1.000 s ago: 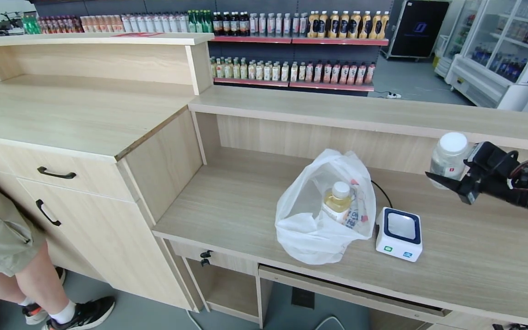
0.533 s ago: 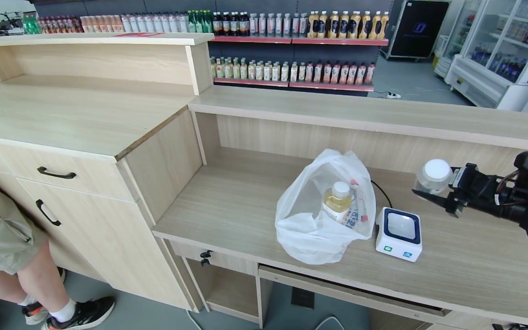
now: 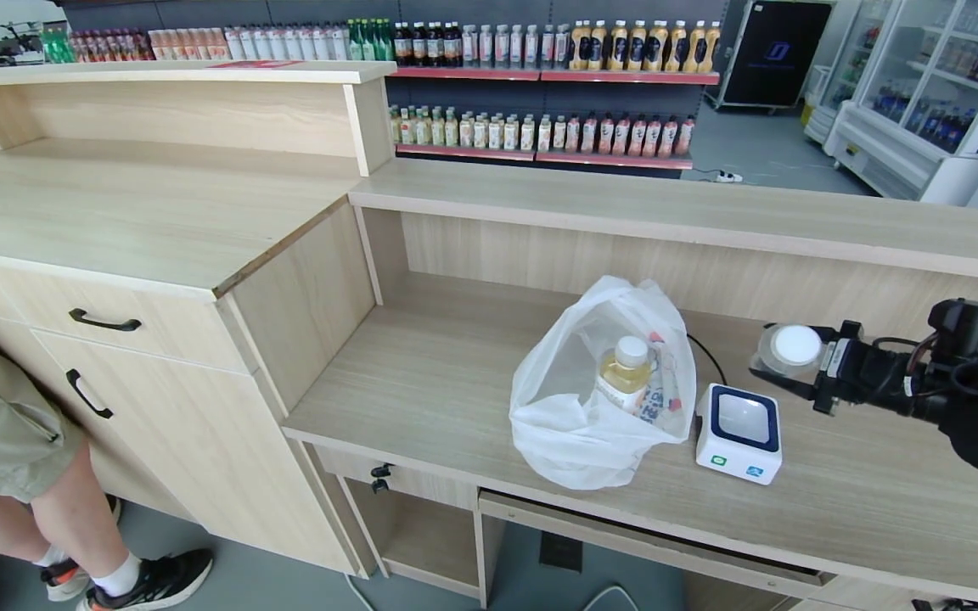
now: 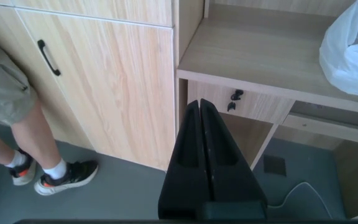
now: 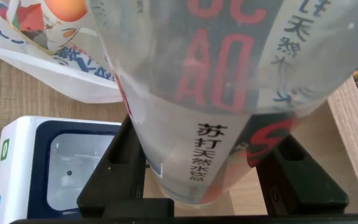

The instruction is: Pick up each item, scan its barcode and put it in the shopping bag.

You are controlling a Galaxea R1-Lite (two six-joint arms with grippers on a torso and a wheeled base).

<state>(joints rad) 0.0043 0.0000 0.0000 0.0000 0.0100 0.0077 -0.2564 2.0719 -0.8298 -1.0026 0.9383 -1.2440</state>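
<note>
My right gripper (image 3: 786,373) is shut on a clear water bottle with a white cap (image 3: 790,348), held tipped over above the counter, just right of and above the white barcode scanner (image 3: 740,433). In the right wrist view the clear bottle (image 5: 229,93) spans the black fingers (image 5: 120,168), with the scanner (image 5: 61,168) below it. The white shopping bag (image 3: 599,390) stands left of the scanner with a yellow-drink bottle (image 3: 625,369) and a printed packet inside. My left gripper (image 4: 201,134) is shut and empty, held high in front of the counter's cabinet.
The wooden counter (image 3: 455,382) has a raised back ledge (image 3: 667,212). A black cable (image 3: 710,356) runs behind the scanner. A person's legs (image 3: 22,492) stand at the far left by the drawers. Drink shelves and fridges fill the background.
My right gripper has come down and to the left with the bottle, tilting it from upright so that its cap faces the camera, closer to the scanner.
</note>
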